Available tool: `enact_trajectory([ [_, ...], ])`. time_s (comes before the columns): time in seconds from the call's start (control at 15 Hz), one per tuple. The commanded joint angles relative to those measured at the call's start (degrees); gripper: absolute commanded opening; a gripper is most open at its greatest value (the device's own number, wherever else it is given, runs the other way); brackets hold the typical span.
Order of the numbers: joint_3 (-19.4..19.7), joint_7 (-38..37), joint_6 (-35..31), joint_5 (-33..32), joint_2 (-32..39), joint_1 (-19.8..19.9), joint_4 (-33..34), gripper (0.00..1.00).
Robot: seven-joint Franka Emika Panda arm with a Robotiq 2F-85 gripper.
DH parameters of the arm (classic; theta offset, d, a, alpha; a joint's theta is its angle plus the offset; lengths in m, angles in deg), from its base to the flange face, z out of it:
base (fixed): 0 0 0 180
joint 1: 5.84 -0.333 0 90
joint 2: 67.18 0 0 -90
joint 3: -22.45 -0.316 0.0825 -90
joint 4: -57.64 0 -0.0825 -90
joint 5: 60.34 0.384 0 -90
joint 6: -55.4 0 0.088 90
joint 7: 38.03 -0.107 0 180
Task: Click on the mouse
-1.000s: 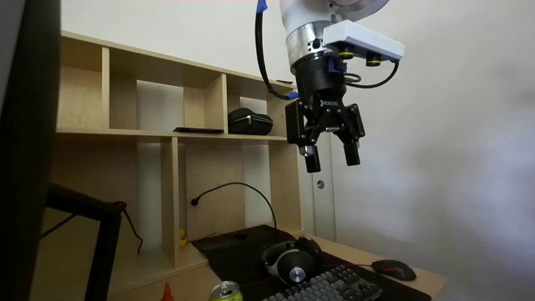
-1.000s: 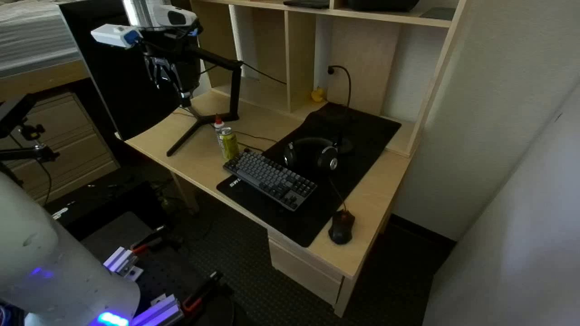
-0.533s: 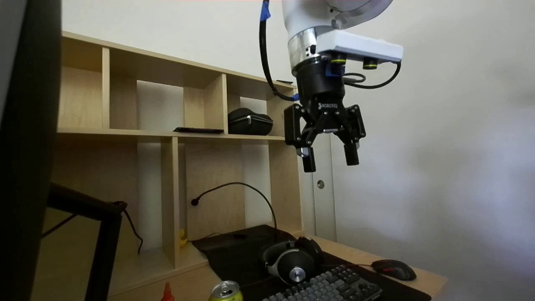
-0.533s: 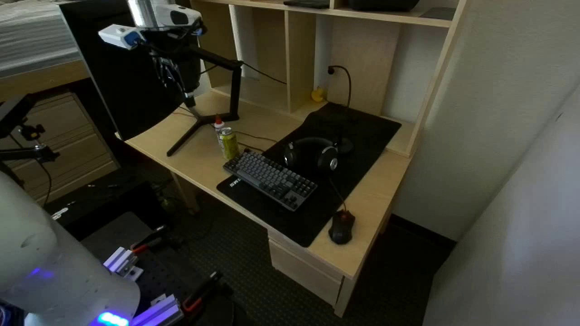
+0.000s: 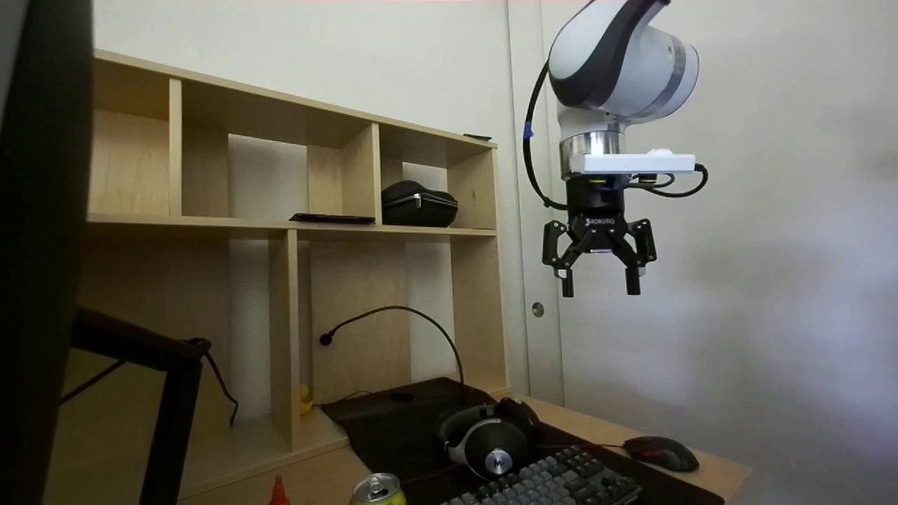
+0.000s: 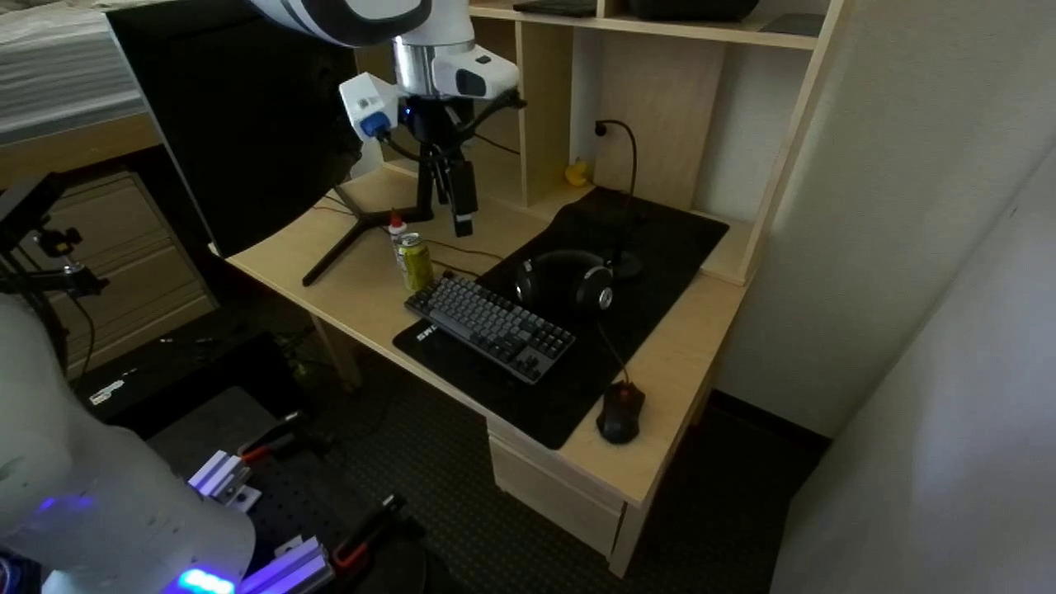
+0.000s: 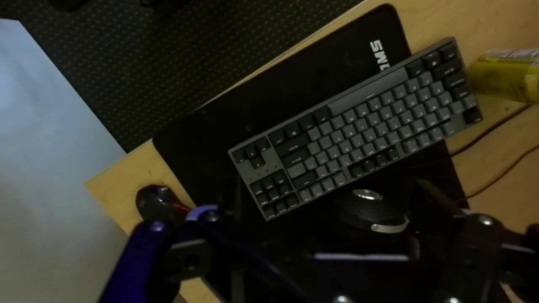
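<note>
Keyboard [image 6: 495,326]: one, compact, grey and black keycaps; lies on a black desk mat [image 6: 540,417] with white lettering.

Computer mouse [image 6: 620,412]: one, black with red accents, corded; sits on bare wood of the counter [image 6: 689,338], past the keyboard's arrow-key end and apart from it.

Tool [image 5: 600,284]: one, black, Robotiq-marked, two fingers [image 5: 633,282]; released, fingers spread apart and pointing down; hangs well above the keyboard's level, well apart from the mouse.

Headphones [image 6: 596,292]: one pair, black, over-ear, silver disc on the cup; on the mat, near the keyboard's back edge.

Drink can [image 6: 417,266]: one, yellow-green, upright; just beside the keyboard's end opposite the arrow keys, contact not discernible.

Bottle [image 6: 397,224]: one, red-tipped; farther from the keyboard than the can, which partly hides it.

Gooseneck fixture [image 6: 634,157]: one, thin, black; rises behind the keyboard, beyond the headphones.

Monitor [image 6: 239,124]: one, black; past the keyboard's can end.

Shelf unit [image 5: 283,337]: pale wood, compartmented; behind the keyboard. Upper level carries one black zippered case [image 5: 419,205].
</note>
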Motion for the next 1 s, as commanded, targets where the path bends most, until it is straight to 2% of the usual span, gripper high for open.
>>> enact_trajectory([
  [0.0, -0.31, -0.02, 0.14, 0.03, -0.01, -0.09, 0.09, 1.0],
  [0.13, -1.88, -2.65, -1.62, -1.75, 0.79, -0.15, -0.28, 1.0],
  [0.27, -1.41, -10.04, -6.55, -5.0, 7.09, 2.34, 1.22, 1.0],
  [0.33, -0.15, -11.62, -7.09, -5.17, 10.2, 3.2, 2.74, 1.0],
  [0.4, 0.72, -14.14, -10.67, -6.11, 12.38, 4.0, 2.98, 1.0],
  [0.6, 4.92, -19.06, -16.08, -5.01, 21.24, 5.37, 7.47, 1.0],
  [0.67, 6.26, -20.7, -16.01, -4.3, 23.87, 5.46, 9.47, 1.0],
  [0.73, 7.49, -22.05, -15.34, -2.81, 25.59, 5.37, 11.27, 1.0],
  [0.8, 7.4, -19.47, -15.77, -4.38, 20.91, 4.06, 6.5, 1.0],
  [0.93, 8.9, -20.76, -15.8, -3.57, 24.77, 4.17, 9.69, 1.0],
])
